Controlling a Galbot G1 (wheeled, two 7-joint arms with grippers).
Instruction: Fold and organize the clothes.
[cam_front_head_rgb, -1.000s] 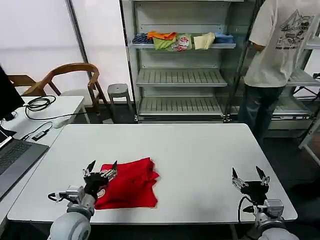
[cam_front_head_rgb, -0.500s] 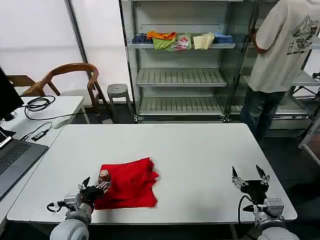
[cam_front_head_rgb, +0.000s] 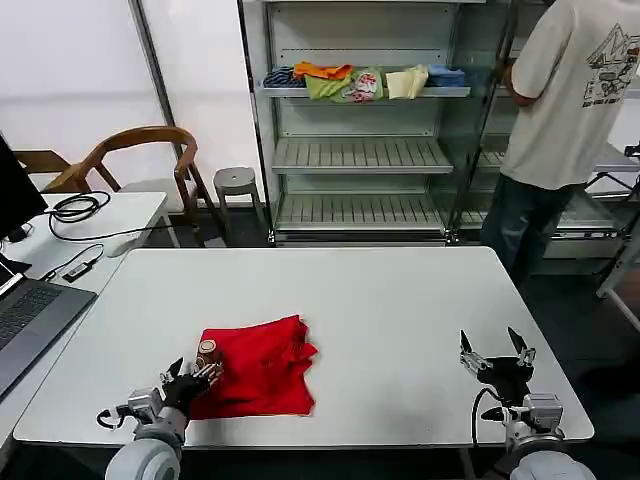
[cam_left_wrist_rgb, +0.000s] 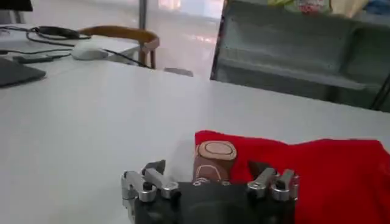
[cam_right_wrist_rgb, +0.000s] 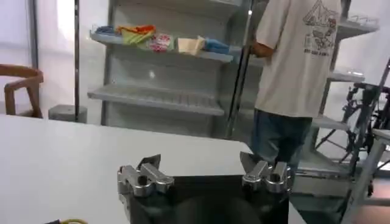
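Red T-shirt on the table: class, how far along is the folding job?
Done: the red T-shirt lies folded into a compact bundle on the white table. In hand: the open left gripper sits at its near-left corner. Left: tidying or placing it; the open right gripper waits apart.

head view looks down over the table; both wrist views skim it low, facing the shelves.

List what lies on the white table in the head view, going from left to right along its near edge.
Left tool → red T-shirt → bare white table → right tool.
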